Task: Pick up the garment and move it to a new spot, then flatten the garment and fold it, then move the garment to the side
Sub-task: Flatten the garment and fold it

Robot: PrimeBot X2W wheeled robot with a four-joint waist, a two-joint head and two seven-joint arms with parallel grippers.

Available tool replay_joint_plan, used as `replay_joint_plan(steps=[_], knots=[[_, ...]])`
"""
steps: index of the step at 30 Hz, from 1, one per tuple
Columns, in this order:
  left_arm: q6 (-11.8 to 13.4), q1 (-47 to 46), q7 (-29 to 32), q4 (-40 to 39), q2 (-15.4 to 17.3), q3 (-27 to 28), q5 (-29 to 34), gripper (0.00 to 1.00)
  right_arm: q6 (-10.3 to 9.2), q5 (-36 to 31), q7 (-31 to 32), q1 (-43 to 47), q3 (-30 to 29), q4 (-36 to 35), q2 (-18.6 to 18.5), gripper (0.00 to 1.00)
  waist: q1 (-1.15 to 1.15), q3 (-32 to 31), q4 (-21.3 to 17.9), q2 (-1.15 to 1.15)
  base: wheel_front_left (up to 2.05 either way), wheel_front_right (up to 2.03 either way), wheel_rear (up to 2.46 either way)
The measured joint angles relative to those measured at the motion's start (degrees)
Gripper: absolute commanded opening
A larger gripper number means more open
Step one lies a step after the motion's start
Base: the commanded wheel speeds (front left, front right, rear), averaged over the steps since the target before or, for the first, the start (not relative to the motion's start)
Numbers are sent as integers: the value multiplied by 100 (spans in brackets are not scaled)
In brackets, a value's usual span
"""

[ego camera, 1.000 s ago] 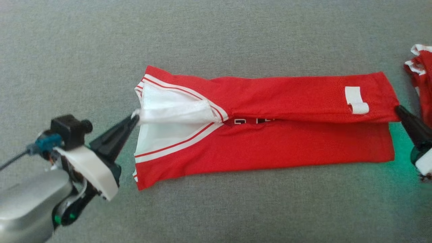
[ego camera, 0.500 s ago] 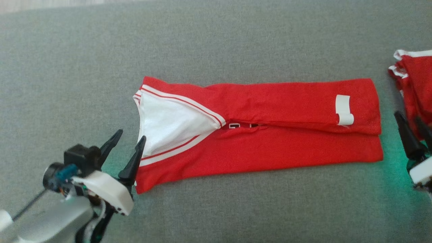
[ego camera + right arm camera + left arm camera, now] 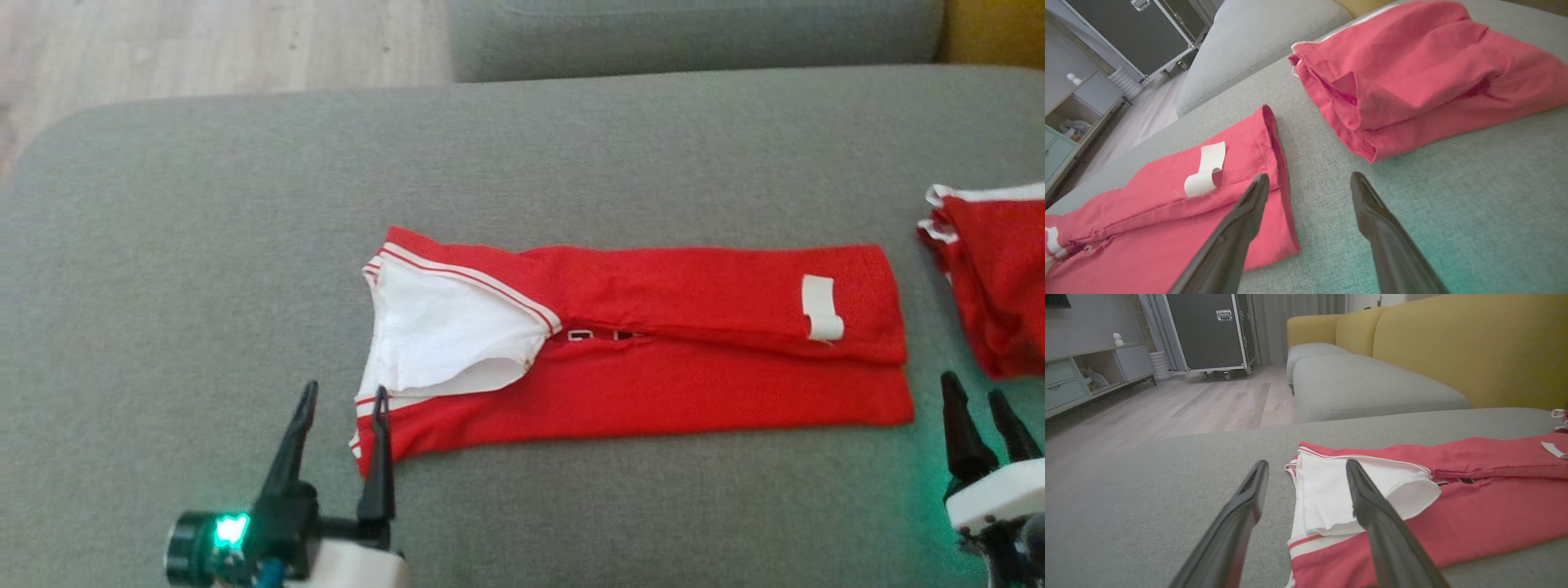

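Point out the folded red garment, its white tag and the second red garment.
folded red garment (image 3: 694,384), head view, lower red panel.
white tag (image 3: 820,306), head view, middle of strip.
second red garment (image 3: 1433,69), right wrist view, top fold.

Garment (image 3: 653,343) lies lengthwise mid-cushion (image 3: 204,245). 2nd garment (image 3: 992,278) sits to its right, apart. L gripper (image 3: 345,388) at garment's left end, near side. R gripper (image 3: 971,385) just off its right end, before 2nd garment.
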Motion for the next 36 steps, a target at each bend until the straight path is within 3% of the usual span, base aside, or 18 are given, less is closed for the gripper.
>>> replay_joint_plan(steps=[3,7,17,18,19,20,21,32,33,36], knots=[[-31,311,0,-64,-258,218,475,100,0,-223,75,-93,-130,337,102,100,1,-80,145,0,0,0,0],[-282,580,0,-77,-528,388,903,100,0,-542,270,-385,-297,860,235,100,1,-144,367,0,0,0,0],[-848,888,0,110,-927,845,1370,100,1,-954,416,-893,-563,1920,491,100,1,-282,595,0,0,0,0],[-887,903,0,120,-956,888,1400,100,0,-954,396,-938,-561,1981,516,67,1,-288,585,0,0,0,0],[-923,911,0,130,-987,949,1433,100,1,-954,345,-970,-550,2005,548,49,1,-293,571,0,0,0,0],[-966,913,0,138,-1016,1002,1460,100,0,-951,299,-997,-559,2065,569,9,1,-299,553,0,0,0,0],[-994,925,0,145,-1048,1043,1486,100,0,-950,297,-1022,-531,2104,579,0,2,-307,532,0,0,0,0],[-1339,1134,0,229,-1283,1371,1785,100,1,-816,298,-1067,-203,2242,534,0,1,-417,422,0,0,0,0],[-1380,1150,0,232,-1325,1418,1833,100,1,-817,229,-1067,-256,2273,526,100,1,-419,407,0,0,0,0],[-1447,1189,0,233,-1407,1530,1889,100,0,-817,107,-1092,-374,2281,498,100,2,-392,393,0,0,0,0]])
